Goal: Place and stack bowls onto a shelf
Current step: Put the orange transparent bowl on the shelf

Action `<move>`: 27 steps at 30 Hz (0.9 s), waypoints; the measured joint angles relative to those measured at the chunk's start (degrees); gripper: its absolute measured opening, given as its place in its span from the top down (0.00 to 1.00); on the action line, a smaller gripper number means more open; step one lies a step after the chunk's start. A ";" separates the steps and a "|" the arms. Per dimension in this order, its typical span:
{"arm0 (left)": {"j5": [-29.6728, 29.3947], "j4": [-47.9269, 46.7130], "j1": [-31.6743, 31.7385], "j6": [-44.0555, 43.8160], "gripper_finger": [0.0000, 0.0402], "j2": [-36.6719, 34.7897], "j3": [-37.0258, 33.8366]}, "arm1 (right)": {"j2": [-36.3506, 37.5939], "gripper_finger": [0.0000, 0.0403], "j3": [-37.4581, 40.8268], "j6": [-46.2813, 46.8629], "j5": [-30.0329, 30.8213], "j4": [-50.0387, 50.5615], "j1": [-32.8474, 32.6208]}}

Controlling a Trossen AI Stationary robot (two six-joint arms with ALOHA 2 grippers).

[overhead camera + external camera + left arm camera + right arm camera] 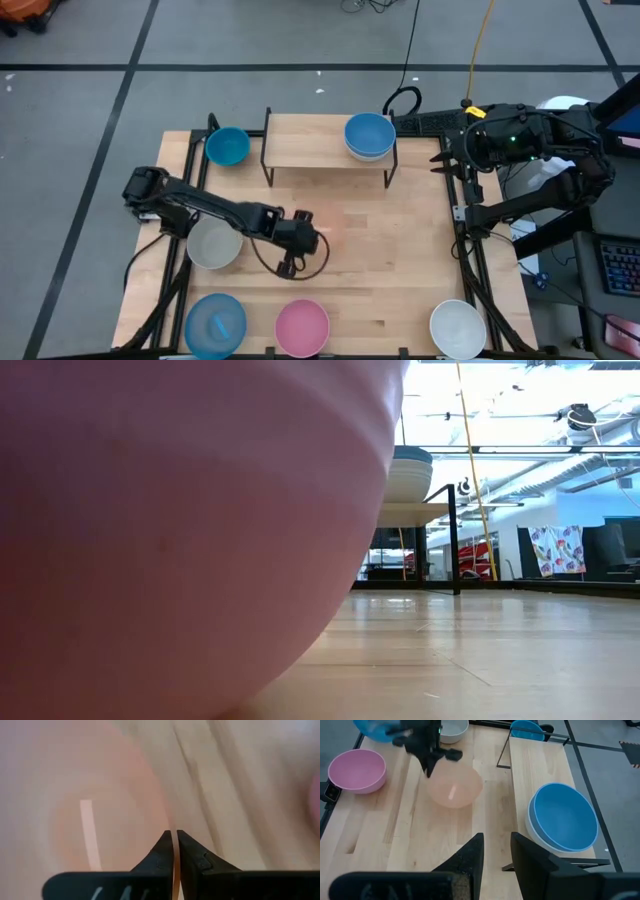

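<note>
Left gripper (312, 236) pinches rim of translucent orange-pink bowl (455, 786), fingers pressed thin on wall, likely for lift toward shelf (310, 140). Bowl is held above table in front of shelf. Blue bowl stack (369, 136) occupies shelf's right end. Right gripper (495, 851) waits beside shelf, fingers parted, empty.

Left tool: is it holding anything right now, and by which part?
Yes. The left tool is shut on the rim of the translucent orange-pink bowl. The right tool holds nothing.
</note>
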State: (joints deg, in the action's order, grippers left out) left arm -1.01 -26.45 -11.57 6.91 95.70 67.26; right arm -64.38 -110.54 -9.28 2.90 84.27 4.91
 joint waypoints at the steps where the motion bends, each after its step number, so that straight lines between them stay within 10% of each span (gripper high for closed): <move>1: -1.02 -1.19 0.03 0.24 0.98 -1.28 1.46 | 0.00 0.78 0.00 -0.14 0.00 0.00 0.00; 15: -21.16 -30.73 6.47 1.78 0.98 -3.60 30.99 | 0.00 0.78 0.00 -0.87 0.02 -0.01 0.00; 27: -12.73 -33.86 21.91 6.13 0.98 -3.18 34.13 | 0.00 0.78 0.00 -0.87 0.02 0.00 0.00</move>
State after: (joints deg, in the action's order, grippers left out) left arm -13.74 -60.31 10.34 13.03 92.52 101.38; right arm -64.38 -110.54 -10.15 2.92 84.27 4.91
